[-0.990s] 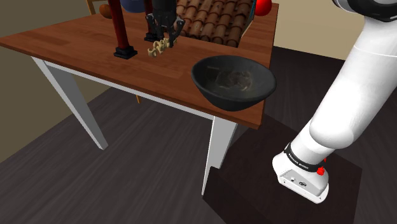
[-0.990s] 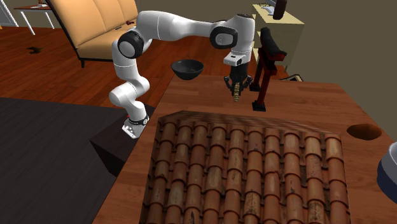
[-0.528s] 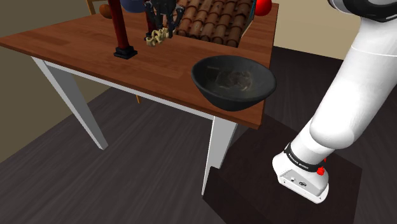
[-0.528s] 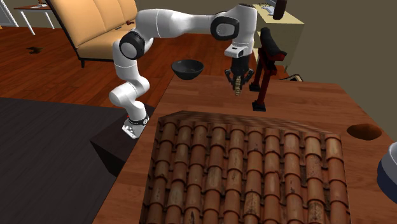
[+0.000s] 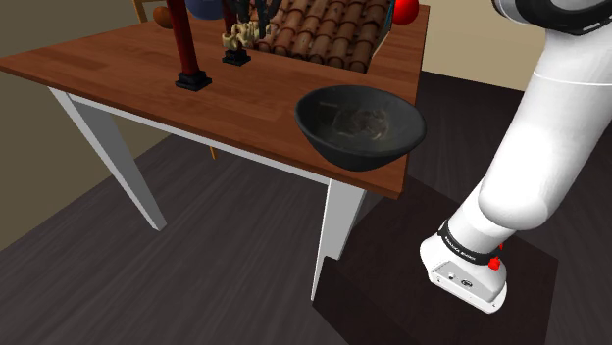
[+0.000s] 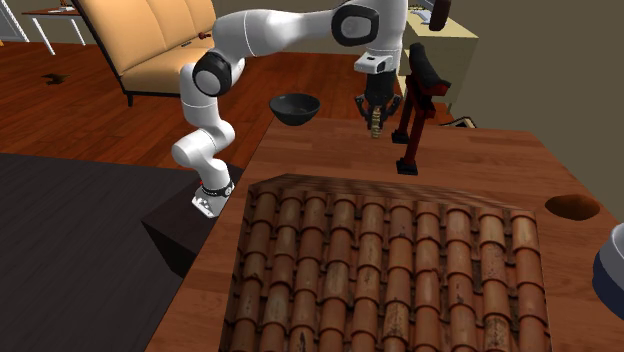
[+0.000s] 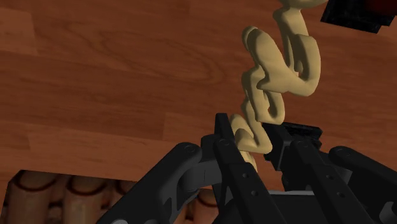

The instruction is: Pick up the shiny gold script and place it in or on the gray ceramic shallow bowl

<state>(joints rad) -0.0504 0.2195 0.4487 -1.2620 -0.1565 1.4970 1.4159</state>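
wrist view first: the script [image 7: 275, 83], a pale gold string of loops, is pinched by one end between the black fingers of the tool [image 7: 254, 137]. the tool is clenched on it, and the rest of the piece sticks out past the fingertips over the wooden bench [image 7: 95, 76]. it hangs clear of the wood, up in the air.

right beside it stands the red post [image 5: 180, 34] on its black foot, with the tile panel [image 5: 329, 29] on the other side. tight company! the dark grey bowl [image 5: 333, 147] sits well apart, at the bench corner nearest the arm's stand.

so the step in hand, as i read it, is the carry to the bowl. to do it well:

- stay high, because most of the script reaches beyond the fingers and its free end has to clear the bowl's rim
- pull away from the red post before swinging across
- move smoothly, since the grip is on one end only and a jerk could twist the piece loose
- get the script's free end over the middle of the bowl, not just the fingers, then lower and let go
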